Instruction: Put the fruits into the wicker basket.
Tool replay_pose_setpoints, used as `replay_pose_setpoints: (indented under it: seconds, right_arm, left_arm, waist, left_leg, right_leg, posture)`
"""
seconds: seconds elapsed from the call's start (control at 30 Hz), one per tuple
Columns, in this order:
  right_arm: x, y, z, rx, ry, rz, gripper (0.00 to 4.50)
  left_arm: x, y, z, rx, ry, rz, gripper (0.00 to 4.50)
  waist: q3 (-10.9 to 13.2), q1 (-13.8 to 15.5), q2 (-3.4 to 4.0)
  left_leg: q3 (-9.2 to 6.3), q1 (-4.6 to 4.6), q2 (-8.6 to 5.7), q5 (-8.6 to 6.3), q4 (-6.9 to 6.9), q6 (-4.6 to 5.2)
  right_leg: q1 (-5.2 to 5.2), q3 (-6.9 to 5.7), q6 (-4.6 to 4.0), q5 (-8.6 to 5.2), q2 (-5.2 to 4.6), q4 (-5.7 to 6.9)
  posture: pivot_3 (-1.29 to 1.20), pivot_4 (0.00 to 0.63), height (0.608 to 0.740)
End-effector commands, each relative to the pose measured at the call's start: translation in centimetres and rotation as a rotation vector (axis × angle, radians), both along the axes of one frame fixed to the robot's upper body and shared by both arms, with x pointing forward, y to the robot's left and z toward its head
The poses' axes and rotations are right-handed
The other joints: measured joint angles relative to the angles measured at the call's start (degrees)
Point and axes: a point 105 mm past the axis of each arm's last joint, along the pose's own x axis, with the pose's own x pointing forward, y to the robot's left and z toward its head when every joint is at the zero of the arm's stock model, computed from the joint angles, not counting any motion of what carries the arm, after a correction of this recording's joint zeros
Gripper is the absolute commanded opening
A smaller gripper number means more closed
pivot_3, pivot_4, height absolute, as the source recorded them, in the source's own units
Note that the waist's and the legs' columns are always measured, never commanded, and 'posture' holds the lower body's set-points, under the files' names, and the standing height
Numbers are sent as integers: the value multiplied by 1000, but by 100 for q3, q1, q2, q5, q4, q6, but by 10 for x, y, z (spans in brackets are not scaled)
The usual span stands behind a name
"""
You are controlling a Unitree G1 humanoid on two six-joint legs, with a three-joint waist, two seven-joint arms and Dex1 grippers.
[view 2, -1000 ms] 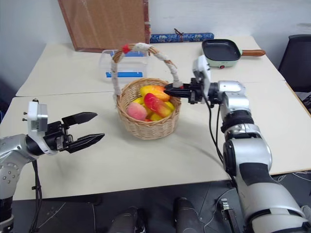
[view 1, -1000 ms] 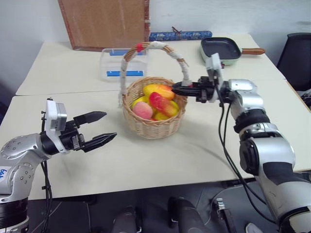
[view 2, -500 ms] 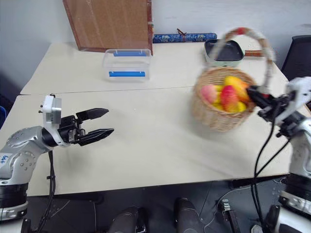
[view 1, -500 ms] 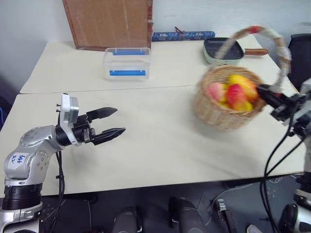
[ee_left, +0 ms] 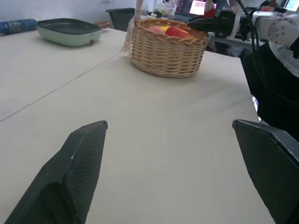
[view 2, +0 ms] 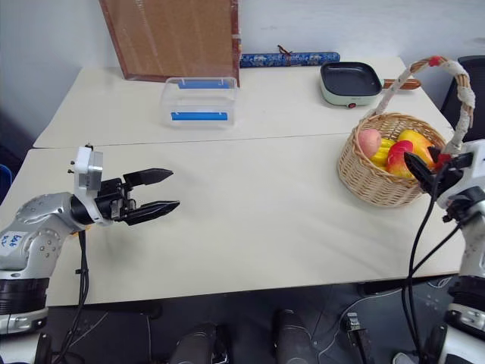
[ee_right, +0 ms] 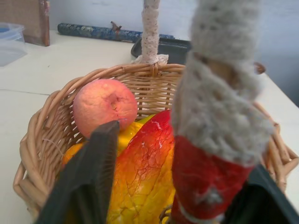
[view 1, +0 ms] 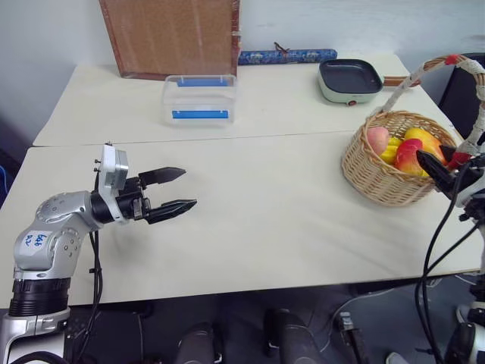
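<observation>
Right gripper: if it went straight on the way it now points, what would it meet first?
The right gripper already straddles the basket's cloth-wrapped handle; that comes first. Past it lie the mango and peach, probably.

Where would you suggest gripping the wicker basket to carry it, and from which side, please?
Probably the handle of the wicker basket: it arches high above the peach and mango, so its top stands clear. Coming from above or from the table-edge side looks easiest, closing across the cloth-wrapped arch.

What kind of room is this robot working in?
Probably an office or lab: plain pale tables pushed together, a black office chair at the far right, and a computer screen glowing behind the wicker basket.
</observation>
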Motion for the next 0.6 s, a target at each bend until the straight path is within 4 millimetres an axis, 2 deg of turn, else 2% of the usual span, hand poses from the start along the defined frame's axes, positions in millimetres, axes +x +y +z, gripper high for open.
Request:
replay_pose_setpoints:
  seconds: [0.03,0.07,0.1,0.2,0.27,0.4,0.5,0.6]
  right_arm:
    - [-35,6,40,-53,-152,157,4091]
    - [-44,7,42,-78,-159,193,4332]
    - [-55,2,35,-137,-112,207,4423]
    - [-72,-8,17,-250,11,221,4423]
    - [-84,-6,7,-343,48,300,4423]
    - [-92,36,-20,-450,106,571,4423]
    - [-88,74,-48,-444,94,733,4423]
    - [-81,96,-60,-426,63,801,4423]
  left_arm:
    - [-12,8,6,40,-58,6,4500]
    - [-16,11,4,49,-56,11,4500]
    - [-22,20,-4,91,-48,32,4500]
    - [-33,36,-16,159,-29,78,4500]
    - [-39,42,-28,263,-37,87,4500]
    - [-47,45,-31,296,-59,142,4500]
    - [-60,47,-41,343,-57,177,4500]
    - [-63,49,-43,360,-68,201,4500]
  waist:
    - [0,8,0]
    - [0,4,0]
    - [0,3,0]
    - [0,-6,0]
    - [-1,-12,-3]
    - [-1,-34,-2]
    - [-9,-66,-15]
    - [-7,-30,-12]
  left_leg:
    - [-1,-1,1,0,0,0]
    - [-2,-1,1,0,-2,0]
    - [-2,1,2,-1,-4,0]
    - [1,3,2,-5,-7,1]
    - [4,9,2,-7,-6,3]
    - [5,58,5,-26,-10,12]
    - [4,67,20,-41,-11,5]
    - [-9,68,28,-52,-9,-14]
  right_leg:
    - [1,-2,0,0,1,-3]
    - [2,-1,0,0,0,-6]
    - [4,-1,0,0,2,-8]
    - [6,-3,0,0,2,-14]
    - [13,-2,-1,-1,2,-23]
    - [70,-1,-6,-3,-4,-46]
    - [79,-2,-11,-6,-25,-48]
    - [73,-7,-15,-8,-25,-28]
  posture:
    - [0,150,740]
    - [0,150,740]
    - [0,150,740]
    - [0,150,740]
    - [0,150,740]
    - [0,150,740]
    - [0,150,740]
    - [0,150,740]
